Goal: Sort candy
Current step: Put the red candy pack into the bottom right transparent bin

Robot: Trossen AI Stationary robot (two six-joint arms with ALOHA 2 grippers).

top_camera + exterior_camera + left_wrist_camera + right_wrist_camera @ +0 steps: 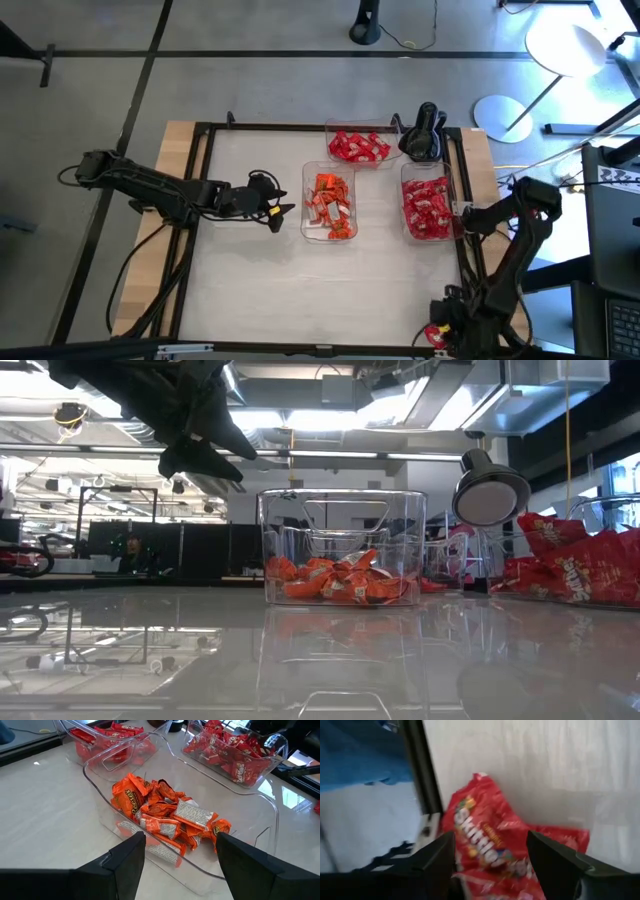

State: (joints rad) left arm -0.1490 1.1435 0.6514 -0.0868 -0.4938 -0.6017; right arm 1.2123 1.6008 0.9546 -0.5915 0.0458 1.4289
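My left tool (287,212) hangs apart at nine o'clock of the orange Reese's candy (330,203). My right tool (490,865), apart, hovers over red Skittles (482,840). All other candy looks sorted in trays; the rest of the surface (300,290) is bare.

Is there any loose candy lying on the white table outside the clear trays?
Yes. A red Skittles bag lies outside the clear trays, under the right gripper; the orange candy and the other red candy sit inside them.

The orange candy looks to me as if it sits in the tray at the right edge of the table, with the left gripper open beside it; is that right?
Not quite. The high view shows the orange candy in the middle tray; the tray at the right edge holds red candy. The left gripper is indeed open beside the orange candy.
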